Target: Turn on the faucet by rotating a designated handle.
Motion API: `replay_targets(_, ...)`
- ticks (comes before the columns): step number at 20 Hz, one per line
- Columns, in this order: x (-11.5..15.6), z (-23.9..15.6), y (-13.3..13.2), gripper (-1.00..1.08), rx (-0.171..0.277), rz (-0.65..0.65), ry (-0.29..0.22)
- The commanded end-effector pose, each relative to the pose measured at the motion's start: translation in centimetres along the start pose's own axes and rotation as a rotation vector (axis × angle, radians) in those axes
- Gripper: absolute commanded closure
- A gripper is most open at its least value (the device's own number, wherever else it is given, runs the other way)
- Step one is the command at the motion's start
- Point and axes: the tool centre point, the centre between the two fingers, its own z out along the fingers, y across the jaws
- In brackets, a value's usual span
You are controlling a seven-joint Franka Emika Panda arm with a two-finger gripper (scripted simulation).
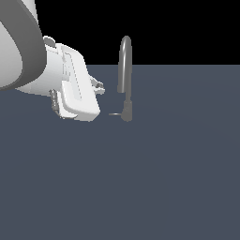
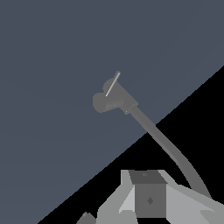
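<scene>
- The faucet [image 1: 125, 79] stood on the counter [image 1: 164, 178] near its far edge, gooseneck upright.
- Its handle [image 1: 115, 114] pointed sideways from the base toward the pincer [image 1: 99, 88].
- The pincer hung beside it, apart; its opening could not be told.

Flat dark blue-grey surface [image 1: 164, 187], totally plain. Only thing standing directly on it is the grey faucet [image 1: 125, 75], upright on its stubby base.
</scene>
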Motion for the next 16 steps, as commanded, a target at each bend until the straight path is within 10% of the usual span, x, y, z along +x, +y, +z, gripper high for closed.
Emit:
replay_targets(1, 0.8, 0.5, -0.2, 1.08, -0.04, -0.038, -0.002)
replay_targets(16, 5.0, 3.9, -1.6, 1.08, -0.278, -0.267, -0.017)
